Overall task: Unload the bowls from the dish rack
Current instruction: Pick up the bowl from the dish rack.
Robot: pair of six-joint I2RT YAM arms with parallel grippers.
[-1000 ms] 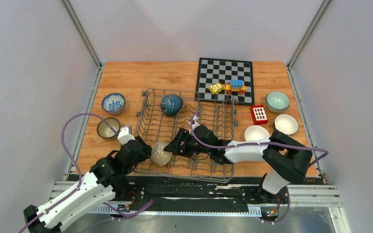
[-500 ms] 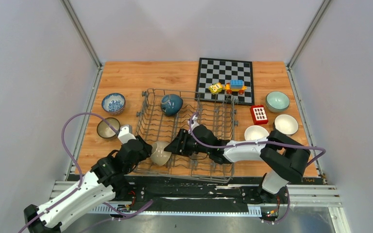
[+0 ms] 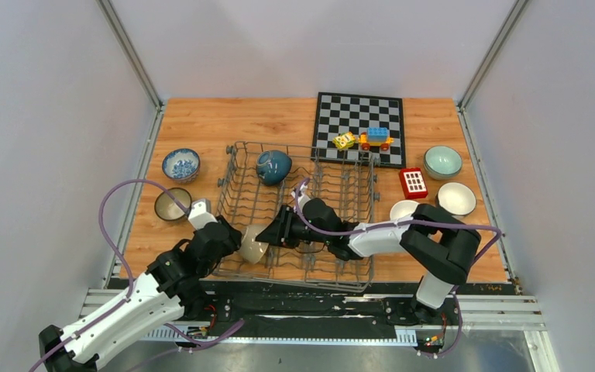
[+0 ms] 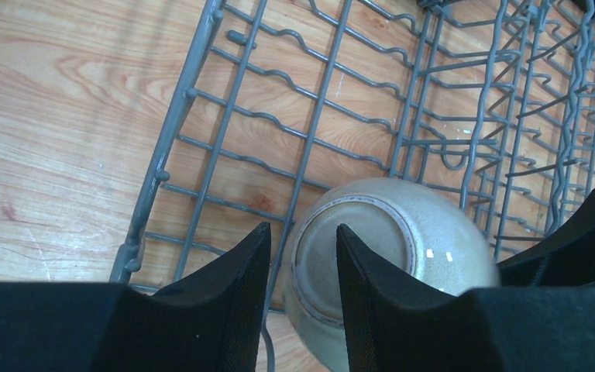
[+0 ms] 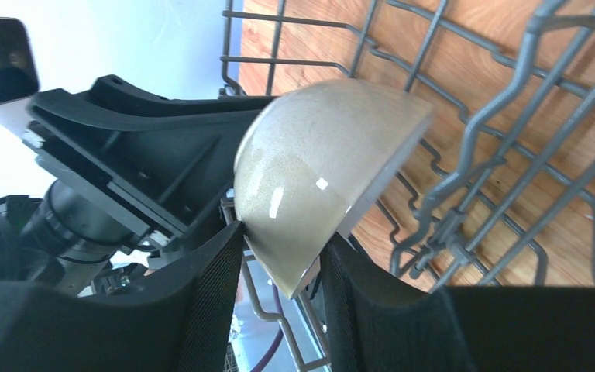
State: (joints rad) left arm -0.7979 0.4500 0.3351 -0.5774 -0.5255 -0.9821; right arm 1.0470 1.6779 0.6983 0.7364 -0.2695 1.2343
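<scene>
Beige bowl [image 3: 254, 246] on edge at lower left of rack [image 3: 346, 203], centre-left of top view. Right gripper [image 5: 283, 232] closing on rim, wall between its jaws, for lift clear of prongs. Left gripper [image 4: 300, 232] half-open at foot side, likely steadying; hold unclear.

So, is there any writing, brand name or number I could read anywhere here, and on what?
None readable. The red block bears only a grid of white squares; the yellow block has marks too small to read; the chessboard and blue-and-white bowl carry only patterns.
</scene>
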